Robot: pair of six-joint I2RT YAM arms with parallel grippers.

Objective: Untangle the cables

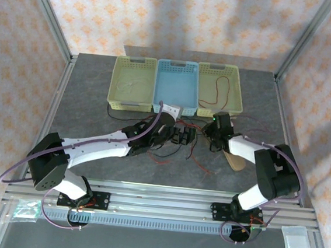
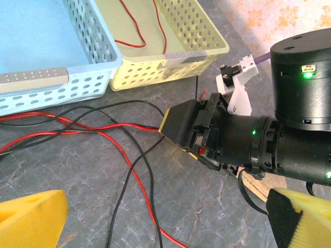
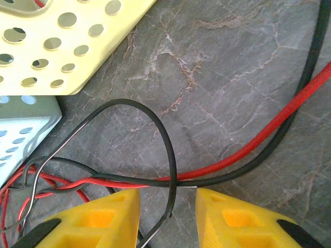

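Observation:
The cables, thin red and black wires (image 1: 172, 150), lie crossed on the grey table in front of the baskets. Well above them, my left gripper (image 1: 180, 135) is wide open. In the left wrist view a red cable (image 2: 130, 173) and black cables (image 2: 147, 178) run across the table between its yellow fingertips (image 2: 31, 217), untouched. My right gripper (image 1: 216, 136) faces it from the right, its dark jaw end (image 2: 180, 123) close by. A black cable loop (image 3: 169, 150) hangs down between the right gripper's (image 3: 168, 209) yellow fingers, which stand apart from it. A red cable (image 3: 289, 111) and another black one cross just ahead.
Three baskets stand side by side at the back: yellow (image 1: 132, 83), blue (image 1: 176, 87) and yellow (image 1: 218, 89). The right yellow one holds a red cable (image 1: 214, 92). A tan flat piece (image 1: 236, 162) lies under the right arm. Metal posts frame the table.

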